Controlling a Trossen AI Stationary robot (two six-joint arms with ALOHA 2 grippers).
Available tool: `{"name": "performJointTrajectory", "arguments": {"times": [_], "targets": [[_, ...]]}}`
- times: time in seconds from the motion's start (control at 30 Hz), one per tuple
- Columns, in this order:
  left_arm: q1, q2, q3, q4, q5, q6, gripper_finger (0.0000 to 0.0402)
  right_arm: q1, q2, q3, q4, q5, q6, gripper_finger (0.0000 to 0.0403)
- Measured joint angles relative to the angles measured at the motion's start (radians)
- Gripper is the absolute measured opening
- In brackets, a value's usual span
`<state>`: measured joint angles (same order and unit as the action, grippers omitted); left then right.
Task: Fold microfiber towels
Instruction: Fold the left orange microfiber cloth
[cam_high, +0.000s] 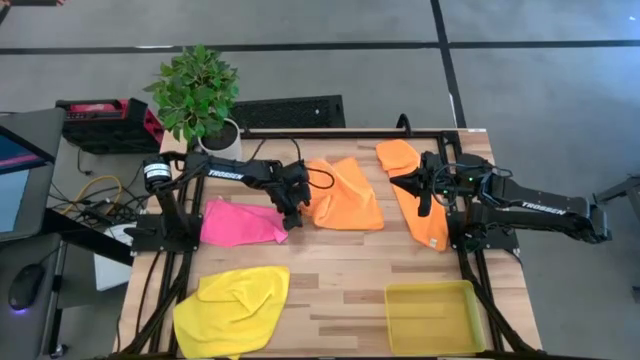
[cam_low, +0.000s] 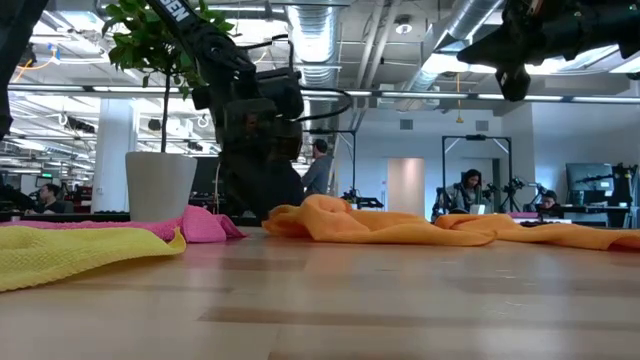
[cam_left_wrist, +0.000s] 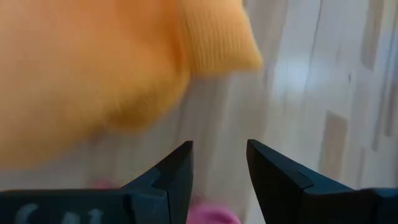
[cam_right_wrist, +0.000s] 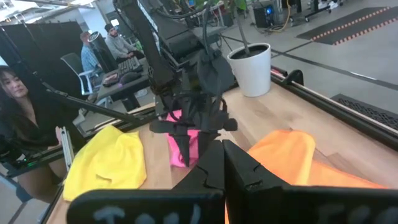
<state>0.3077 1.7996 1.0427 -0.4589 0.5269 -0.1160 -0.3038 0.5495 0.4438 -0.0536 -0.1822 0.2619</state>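
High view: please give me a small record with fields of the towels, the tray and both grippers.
orange towels: one crumpled at table centre; one along the right side
pink towel: left side, crumpled
yellow towel: front-left corner, crumpled
tray: translucent yellow, front right, nothing in it
left gripper: open, low between the pink towel and the centre orange towel, holding nothing
right gripper: shut, raised above the right orange towel
plant: white pot, back-left corner
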Motion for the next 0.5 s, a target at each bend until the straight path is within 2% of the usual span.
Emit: {"name": "performJointTrajectory", "arguments": {"times": [0.1, 0.2, 0.27, 0.4, 0.5], "targets": [[0.005, -0.006, 0.025, -0.025, 0.035, -0.03, 0.0141, 0.0, 0.0, 0.0, 0.0, 0.0, 0.0, 0.0012], [0.009, -0.018, 0.09, -0.02, 0.026, -0.046, 0.0141, 0.0, 0.0, 0.0, 0.0, 0.0, 0.0, 0.0012], [0.009, -0.024, 0.149, -0.025, -0.034, -0.017, 0.0141, 0.0, 0.0, 0.0, 0.0, 0.0, 0.0, 0.0012], [-0.008, -0.016, 0.256, -0.025, -0.276, 0.071, 0.0141, 0.0, 0.0, 0.0, -0.007, 0.0, 0.0, 0.0012], [-0.021, 0.026, 0.288, -0.022, -0.318, 0.104, 0.0141, 0.0, 0.0, 0.0, -0.032, 0.0, 0.0, 0.0012]]}}
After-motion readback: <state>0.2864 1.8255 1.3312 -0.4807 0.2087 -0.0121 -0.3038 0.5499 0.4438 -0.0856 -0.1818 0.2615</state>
